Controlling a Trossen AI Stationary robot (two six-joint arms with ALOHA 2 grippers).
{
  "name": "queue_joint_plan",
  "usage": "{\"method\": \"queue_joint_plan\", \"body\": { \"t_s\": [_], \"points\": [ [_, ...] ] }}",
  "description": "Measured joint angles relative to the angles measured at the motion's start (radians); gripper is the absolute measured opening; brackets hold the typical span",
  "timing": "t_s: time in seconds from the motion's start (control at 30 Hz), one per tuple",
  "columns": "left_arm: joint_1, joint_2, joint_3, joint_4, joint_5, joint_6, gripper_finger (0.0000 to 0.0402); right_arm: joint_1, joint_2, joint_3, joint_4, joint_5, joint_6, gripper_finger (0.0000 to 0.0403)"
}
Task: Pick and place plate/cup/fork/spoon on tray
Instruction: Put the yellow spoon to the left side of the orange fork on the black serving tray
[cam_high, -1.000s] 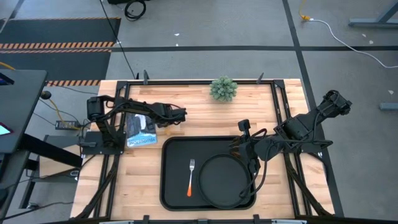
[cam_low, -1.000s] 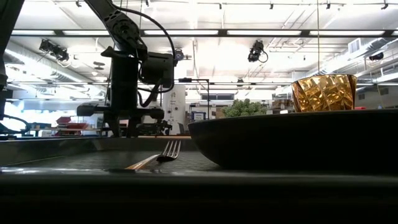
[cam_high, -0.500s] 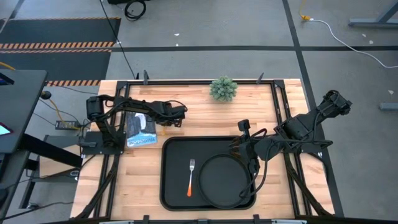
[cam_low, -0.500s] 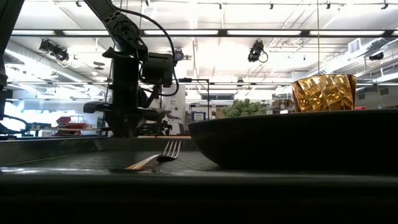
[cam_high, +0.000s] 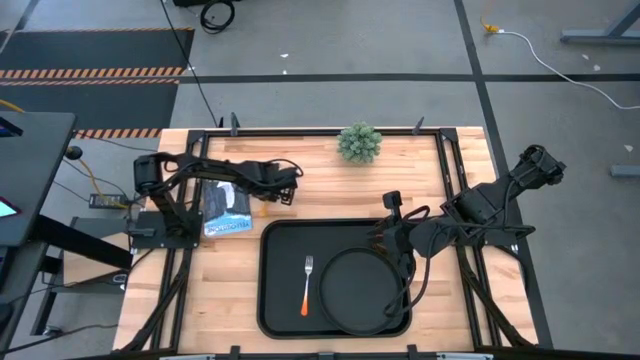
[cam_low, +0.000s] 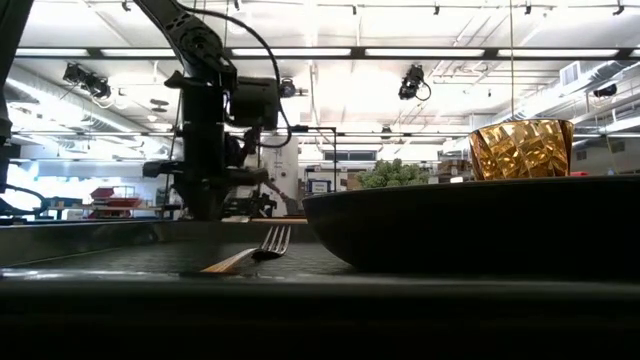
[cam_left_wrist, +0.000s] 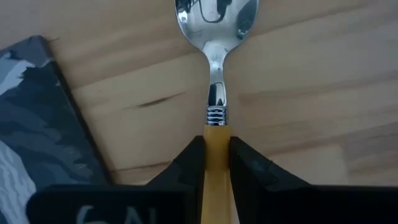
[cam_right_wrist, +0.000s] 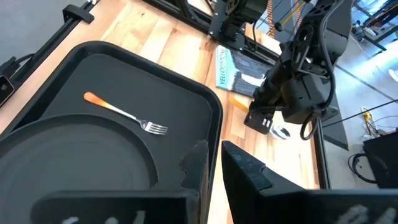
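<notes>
The black tray (cam_high: 268, 290) lies at the table's near middle. On it rest the round black plate (cam_high: 360, 295) and, to the plate's left, the orange-handled fork (cam_high: 306, 285). The amber cup (cam_low: 520, 150) shows behind the plate in the low view; in the high view my right arm covers it. My left gripper (cam_high: 288, 188) is beyond the tray's far left corner, shut on the spoon (cam_left_wrist: 214, 37). My right gripper (cam_high: 385, 238) hangs over the tray's far right corner with its fingers (cam_right_wrist: 198, 163) close together and nothing between them. My left gripper pinches the spoon's orange handle (cam_left_wrist: 216, 134) between its two fingers, at the end next to the metal neck. The fingers come from above, pointing down, and lie across the handle. The bowl (cam_left_wrist: 214, 18) points away over the wood. I cannot tell whether the spoon is lifted.
A grey printed booklet (cam_high: 226, 210) lies on the wood just left of the spoon. A small green plant (cam_high: 359, 142) stands at the far edge. Bare wood lies left of the tray and between the tray and the plant.
My left gripper has stayed in about the same place beyond the tray's far left corner. The right arm, plate, fork and cup have stayed where they were.
</notes>
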Motion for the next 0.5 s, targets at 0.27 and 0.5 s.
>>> {"method": "queue_joint_plan", "body": {
  "t_s": [0.27, 0.5],
  "points": [
    [-0.009, -0.067, 0.002, 0.011, 0.01, -0.027, 0.0059, 0.0, 0.0, 0.0, -0.016, 0.001, 0.016, 0.0052],
    [-0.104, -0.144, 0.002, 0.057, 0.045, -0.083, 0.006, 0.006, -0.023, 0.0, -0.076, 0.025, 0.049, 0.0052]
  ]
}}
